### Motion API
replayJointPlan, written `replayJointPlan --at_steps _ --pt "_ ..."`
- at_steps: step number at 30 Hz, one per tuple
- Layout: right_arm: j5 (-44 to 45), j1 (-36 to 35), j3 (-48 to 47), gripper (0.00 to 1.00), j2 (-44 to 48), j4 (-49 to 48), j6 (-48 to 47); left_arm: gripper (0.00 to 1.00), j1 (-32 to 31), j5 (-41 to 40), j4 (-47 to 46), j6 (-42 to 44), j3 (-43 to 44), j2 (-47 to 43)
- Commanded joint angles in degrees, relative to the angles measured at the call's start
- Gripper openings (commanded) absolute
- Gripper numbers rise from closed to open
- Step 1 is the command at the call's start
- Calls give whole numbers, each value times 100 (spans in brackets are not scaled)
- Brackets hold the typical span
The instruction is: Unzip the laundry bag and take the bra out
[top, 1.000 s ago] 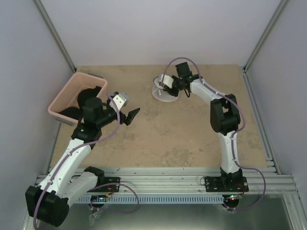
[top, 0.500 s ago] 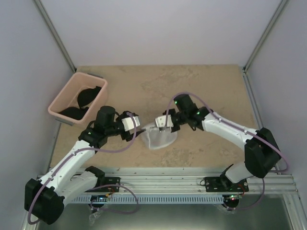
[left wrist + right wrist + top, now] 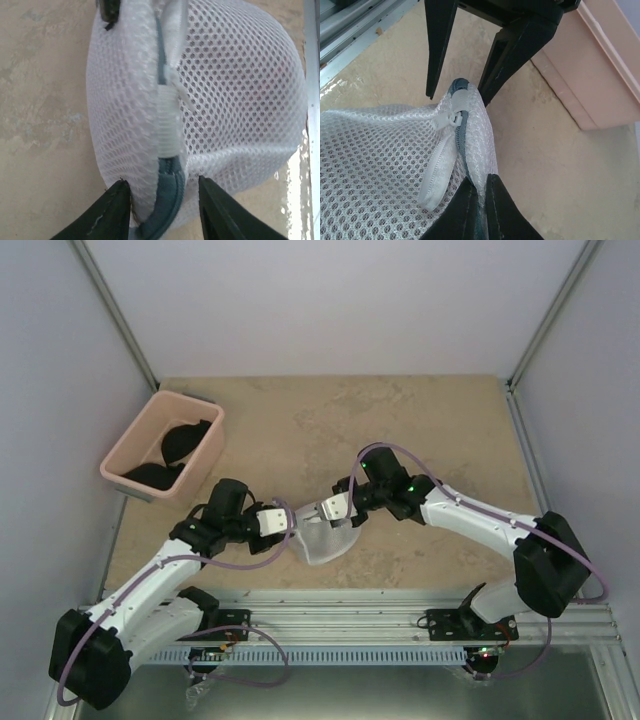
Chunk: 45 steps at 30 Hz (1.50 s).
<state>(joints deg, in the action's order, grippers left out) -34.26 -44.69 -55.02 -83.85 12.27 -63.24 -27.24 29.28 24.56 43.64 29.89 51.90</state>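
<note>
The laundry bag (image 3: 322,537), white mesh with a blue-grey zipper rim (image 3: 170,210), hangs between my two grippers near the table's front middle. My right gripper (image 3: 483,197) is shut on the bag's mesh edge beside the zipper, as the top view also shows at the bag's far side (image 3: 336,511). My left gripper (image 3: 165,200) stands open astride the opposite end of the rim, its fingers (image 3: 440,50) close on either side. A white zipper pull (image 3: 448,120) lies at that end. The bra is hidden; only a faint pinkish tinge shows behind the mesh.
A pink bin (image 3: 205,455) holding black bras (image 3: 172,443) stands at the left, close behind the left arm. The aluminium rail (image 3: 380,615) runs along the front edge just below the bag. Grey walls close in both sides.
The right gripper carried the bag from the far middle to the near middle. The left arm swung in from beside the bin, and its jaws have narrowed around the bag's rim.
</note>
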Motion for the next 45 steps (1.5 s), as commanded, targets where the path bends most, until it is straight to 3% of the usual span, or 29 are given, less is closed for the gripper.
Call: replayJointPlan --at_steps 1,3,7,10,13,17,19,21,25,29,35,40,45 --pt "-230 -62 100 0 67 -403 -68 36 -26 -114 -447 -41 -144 13" --pt "-211 -61 130 1 102 -440 -79 27 -27 -130 -508 11 -205 12" --pt "-57 -48 140 4 42 -726 296 0 -27 -72 -590 -145 -172 13" --pt "512 -44 123 29 118 -1200 1146 0 -26 -673 -1188 -1150 -188 -23" --pt "1319 3 254 41 508 -1929 2187 0 -27 -1937 -1793 -2235 -116 -112" --pt "1767 19 507 56 1216 -2177 3175 0 -54 -3169 -2375 -2069 18 -214" --pt "1674 -83 664 55 1459 -2299 3851 0 -103 -3565 -2760 -1593 -58 -215" --pt "1521 -234 894 48 1508 -2668 4642 0 -114 -3676 -2897 -1443 -164 -155" --pt "444 -339 1147 33 1097 -3699 6457 0 -114 -3361 -2709 -1775 -280 10" --pt "530 -421 1219 21 507 -4428 7704 0 -131 -3103 -2649 -1833 -209 121" --pt "614 -581 755 15 -422 -4511 8339 0 -148 -3098 -2781 -1629 -169 231" --pt "763 -734 595 14 -680 -4526 8491 0 -171 -3010 -2790 -1610 -167 274" --pt "1798 -747 297 13 -876 -4113 8694 0 -251 -2803 -2767 -1646 -205 261"
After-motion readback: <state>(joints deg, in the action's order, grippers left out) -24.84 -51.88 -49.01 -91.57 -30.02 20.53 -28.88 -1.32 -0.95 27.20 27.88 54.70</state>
